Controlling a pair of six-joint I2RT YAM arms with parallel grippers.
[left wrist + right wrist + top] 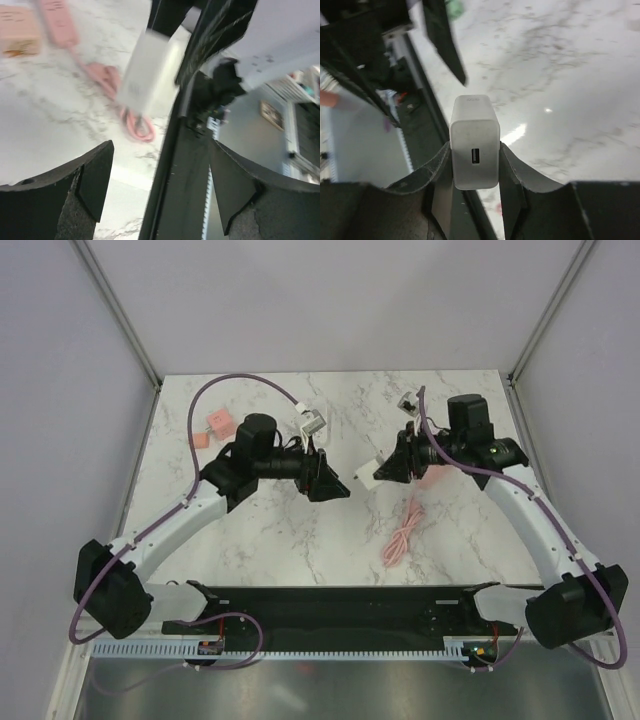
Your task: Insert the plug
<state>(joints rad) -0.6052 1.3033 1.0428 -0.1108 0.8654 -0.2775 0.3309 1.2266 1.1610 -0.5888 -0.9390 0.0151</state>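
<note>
My right gripper (388,471) is shut on a white USB charger block (368,478) and holds it above the table. In the right wrist view the charger (474,125) sits clamped between the two fingers, its USB port facing the camera. A pink cable (400,536) lies coiled on the marble table below it. The cable also shows blurred in the left wrist view (107,80), along with its pink plug end (57,22). My left gripper (330,483) is open and empty, facing the charger (145,75) from the left with a small gap between them.
Two pink pieces (218,423) lie at the back left of the table. A small white and grey part (312,423) sits behind the left gripper, and another (407,400) at the back right. A pink box (17,30) lies near the cable. The black base rail (340,612) runs along the near edge.
</note>
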